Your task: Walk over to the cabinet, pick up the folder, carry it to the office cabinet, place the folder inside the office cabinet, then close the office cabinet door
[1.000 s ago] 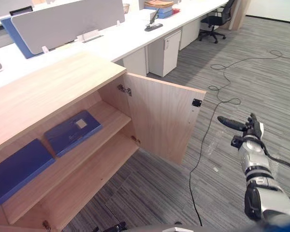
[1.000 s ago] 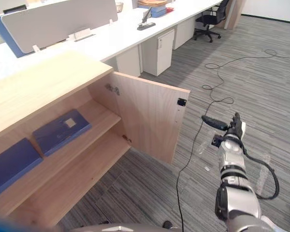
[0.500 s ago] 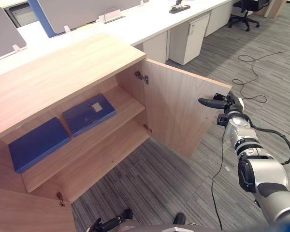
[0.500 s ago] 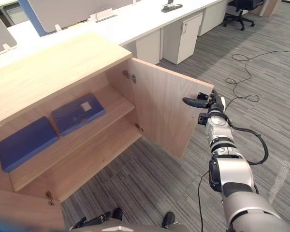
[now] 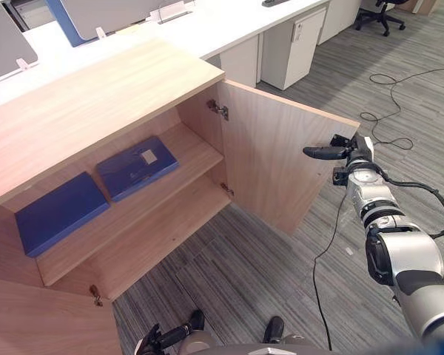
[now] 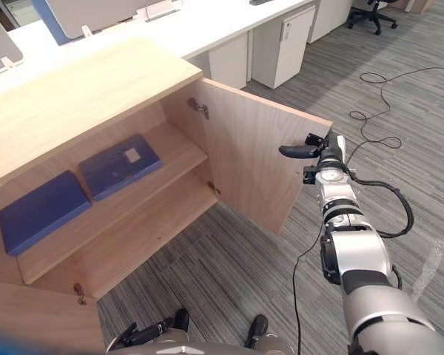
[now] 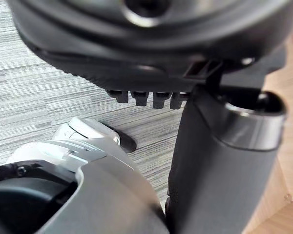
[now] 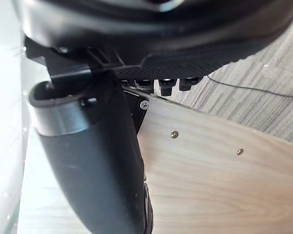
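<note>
Wooden cabinet door (image 5: 281, 163) wide open, right hand (image 5: 342, 151) at its edge.

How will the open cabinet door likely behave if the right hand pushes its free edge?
The cabinet door is a flat wooden panel, so probably stiff. Hung on hinges, it should swing shut, not slide. The right hand sits near the free edge, so leverage looks good.

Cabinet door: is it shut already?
No, the cabinet door stands swung wide open, so the upper shelf inside is in plain sight.
</note>
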Tool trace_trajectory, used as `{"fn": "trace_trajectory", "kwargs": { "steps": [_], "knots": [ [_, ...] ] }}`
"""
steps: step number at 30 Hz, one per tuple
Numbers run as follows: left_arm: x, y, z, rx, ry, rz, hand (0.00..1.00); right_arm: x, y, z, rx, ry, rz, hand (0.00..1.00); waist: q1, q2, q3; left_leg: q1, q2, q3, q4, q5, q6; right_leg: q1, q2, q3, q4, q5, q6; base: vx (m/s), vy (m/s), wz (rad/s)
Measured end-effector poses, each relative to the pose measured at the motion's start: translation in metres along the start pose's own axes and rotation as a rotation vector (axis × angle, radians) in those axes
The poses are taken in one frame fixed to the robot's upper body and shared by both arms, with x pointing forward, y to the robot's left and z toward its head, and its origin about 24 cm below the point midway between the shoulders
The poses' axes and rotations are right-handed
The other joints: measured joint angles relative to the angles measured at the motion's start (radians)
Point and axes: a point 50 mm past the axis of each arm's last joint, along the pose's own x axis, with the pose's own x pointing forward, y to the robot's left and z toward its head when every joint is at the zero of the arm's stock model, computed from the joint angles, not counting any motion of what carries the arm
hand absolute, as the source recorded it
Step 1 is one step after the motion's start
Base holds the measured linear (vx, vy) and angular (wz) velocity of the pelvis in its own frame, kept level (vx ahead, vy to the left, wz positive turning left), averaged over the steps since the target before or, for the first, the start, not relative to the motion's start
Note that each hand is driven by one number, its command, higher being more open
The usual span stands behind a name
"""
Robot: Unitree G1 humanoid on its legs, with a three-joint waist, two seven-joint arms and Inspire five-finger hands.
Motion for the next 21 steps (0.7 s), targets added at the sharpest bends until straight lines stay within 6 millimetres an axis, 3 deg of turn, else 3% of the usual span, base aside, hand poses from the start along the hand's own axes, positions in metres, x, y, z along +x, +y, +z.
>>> {"fn": "trace_trajectory", "kwargs": {
  "steps": [5,7,8,9,12,14,16,19,20,21],
  "knots": [
    [0.000,0.008,-0.002,-0.015,0.012,0.024,1.00,-0.019,0.026,0.021,-0.497,-0.256,0.183,1.00,-0.043,-0.002,0.004,-0.010,0.016,0.056,0.023,-0.002,-0.002,-0.034,0.032,0.088,-0.005,-0.006,-0.002,0.03,-0.003,-0.40],
    [0.000,0.015,-0.005,-0.049,0.027,0.054,1.00,-0.042,0.044,0.031,-0.766,-0.387,0.426,1.00,-0.070,-0.004,0.002,-0.009,0.026,0.082,0.062,-0.001,-0.001,-0.030,0.048,0.121,-0.007,-0.006,-0.005,0.07,-0.065,-0.46],
    [0.000,0.017,-0.005,-0.061,0.026,0.062,1.00,-0.050,0.047,0.033,-0.816,-0.417,0.493,1.00,-0.073,-0.004,0.002,-0.010,0.031,0.083,0.070,-0.001,-0.001,-0.028,0.054,0.124,-0.007,-0.009,-0.010,0.08,-0.125,-0.27],
    [0.000,0.023,-0.005,-0.077,0.027,0.085,1.00,-0.073,0.059,0.034,-0.842,-0.455,0.706,1.00,-0.082,-0.010,-0.006,-0.008,0.041,0.083,0.081,0.009,0.012,-0.021,0.066,0.125,-0.008,-0.019,-0.026,0.06,-0.108,-0.09],
    [-0.001,0.029,-0.005,-0.105,0.029,0.102,1.00,-0.118,0.089,0.029,-0.833,-0.518,1.069,1.00,-0.073,-0.032,-0.034,-0.007,0.049,0.075,0.079,0.033,0.040,-0.008,0.077,0.108,-0.009,-0.036,-0.065,0.11,-0.160,0.14],
    [0.000,0.031,-0.004,-0.143,0.029,0.110,1.00,-0.143,0.099,0.031,-0.786,-0.571,1.254,1.00,-0.055,-0.044,-0.040,-0.008,0.047,0.073,0.082,0.032,0.040,0.002,0.089,0.091,-0.009,-0.046,-0.080,0.10,-0.117,0.29],
    [0.001,0.034,0.000,-0.195,0.017,0.132,1.00,-0.175,0.114,0.034,-0.688,-0.674,1.445,1.00,-0.022,-0.074,-0.051,-0.017,0.037,0.055,0.105,0.028,0.034,0.008,0.093,0.082,-0.004,-0.055,-0.092,0.09,-0.075,0.27],
    [0.001,0.036,0.001,-0.215,0.014,0.142,1.00,-0.186,0.119,0.036,-0.644,-0.719,1.501,1.00,-0.010,-0.092,-0.051,-0.056,0.028,0.050,0.182,0.024,0.034,0.021,0.084,0.060,0.007,-0.078,-0.098,0.04,-0.038,0.41],
    [0.001,0.039,0.001,-0.222,0.012,0.151,1.00,-0.187,0.118,0.026,-0.630,-0.685,1.512,1.00,-0.003,-0.114,-0.044,-0.109,0.012,0.074,0.298,0.018,0.042,0.040,0.057,0.019,0.031,-0.106,-0.096,-0.03,0.016,0.79],
    [0.000,0.042,-0.002,-0.222,0.023,0.159,1.00,-0.187,0.115,0.012,-0.646,-0.644,1.511,1.00,0.002,-0.122,-0.042,-0.129,0.017,0.150,0.369,0.006,0.074,0.062,0.042,-0.012,0.042,-0.124,-0.092,-0.03,0.027,0.94]
  ]
}}
